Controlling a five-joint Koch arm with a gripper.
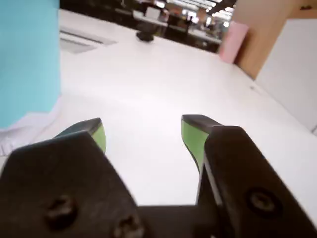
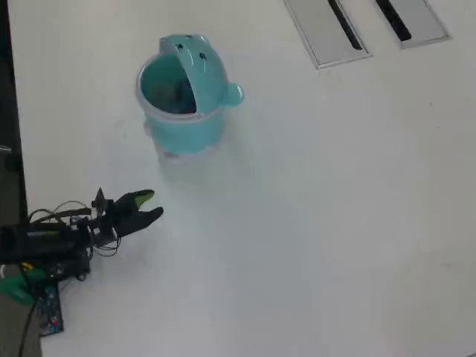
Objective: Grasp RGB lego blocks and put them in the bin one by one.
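Observation:
The teal bin [image 2: 186, 134] stands at the upper left of the overhead view, its lid [image 2: 195, 63] flipped up and its side knob [image 2: 234, 94] pointing right. Something dark lies inside it; I cannot tell what. No lego blocks show on the table in either view. My gripper [image 2: 152, 204] is low over the table, below and left of the bin and apart from it. In the wrist view the gripper [image 1: 143, 124] is open, its green pads [image 1: 190, 136] wide apart with only bare white table between them. The bin's wall [image 1: 27, 59] fills that view's left edge.
Two grey slotted plates [image 2: 327, 30] [image 2: 409, 18] are set in the table at the overhead view's top right. The arm's base and cables [image 2: 44, 245] sit at the table's left edge. Far off in the wrist view are a pink thing [image 1: 233, 39] and a dark object [image 1: 145, 35].

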